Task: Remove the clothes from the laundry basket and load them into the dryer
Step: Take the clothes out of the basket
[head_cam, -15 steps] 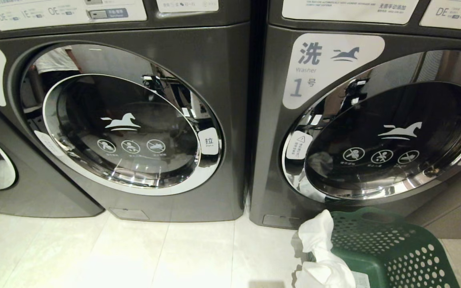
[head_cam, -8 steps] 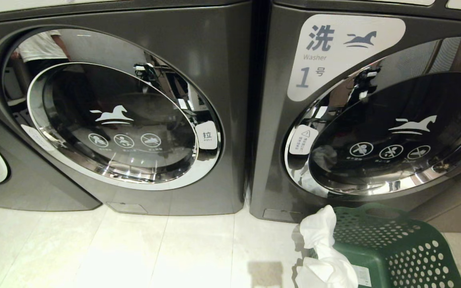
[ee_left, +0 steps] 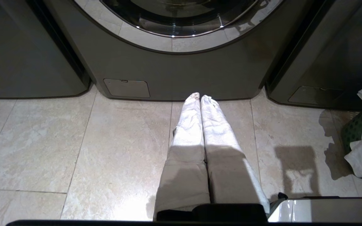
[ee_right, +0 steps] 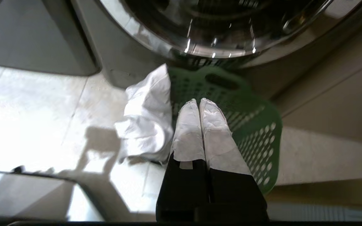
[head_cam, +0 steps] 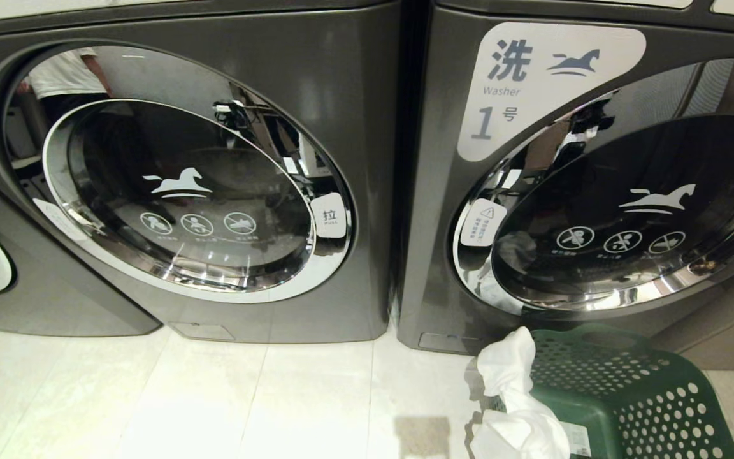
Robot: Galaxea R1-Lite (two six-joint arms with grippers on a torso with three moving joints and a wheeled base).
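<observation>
White clothes (head_cam: 517, 408) spill over the left rim of the green laundry basket (head_cam: 628, 395) on the floor before washer 1 (head_cam: 596, 191), right hand (ee_right: 200, 105) pinched shut and empty above them, left hand (ee_left: 200, 98) shut too, so open wide before dropping onto the bunched cloth.

free: floor (head_cam: 214, 401) left of basket (head_cam: 628, 395); blocked: washer door (head_cam: 628, 210) shut
</observation>
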